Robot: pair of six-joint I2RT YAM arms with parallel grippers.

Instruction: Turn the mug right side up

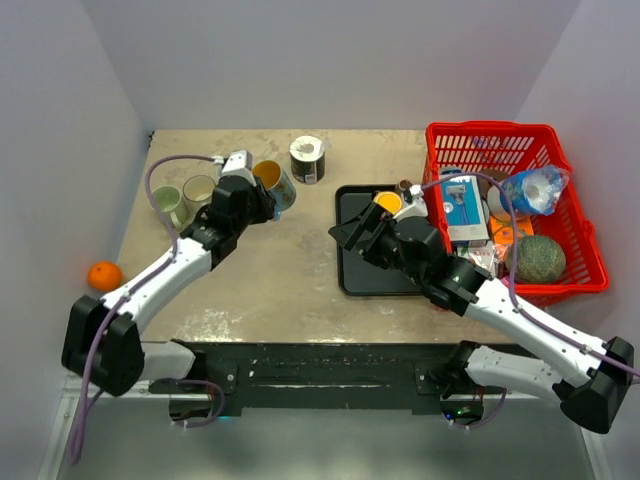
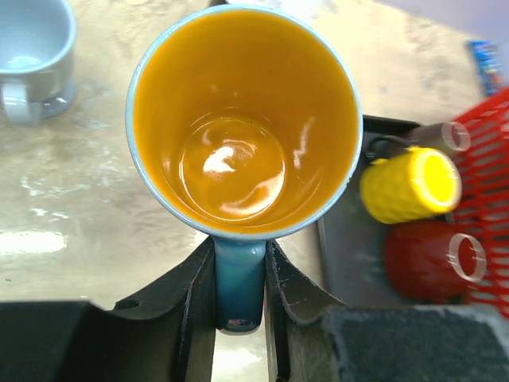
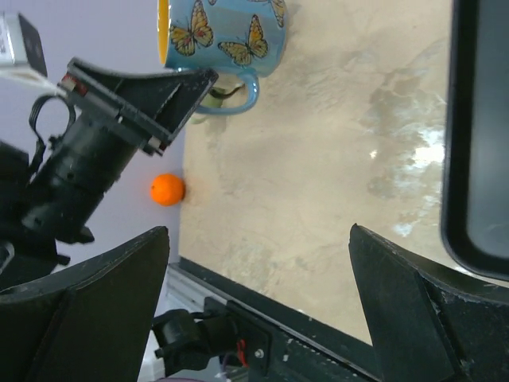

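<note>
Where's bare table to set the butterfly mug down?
Best for the butterfly mug: open tabletop between the left arm and the black tray, running to the near edge. Also the rear strip between the tape roll and the red basket. Crowded: back-left corner, with a greenish mug and a beige mug; the tray; the basket.

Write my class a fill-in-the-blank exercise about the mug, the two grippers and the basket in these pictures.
1. The left gripper is shut on the mug by its ____.
2. The mug's blue outside is printed with ____.
3. The right gripper holds nothing; its jaws stand ____.
4. The basket is coloured ____.
Missing words: handle; butterflies; open; red.
</note>
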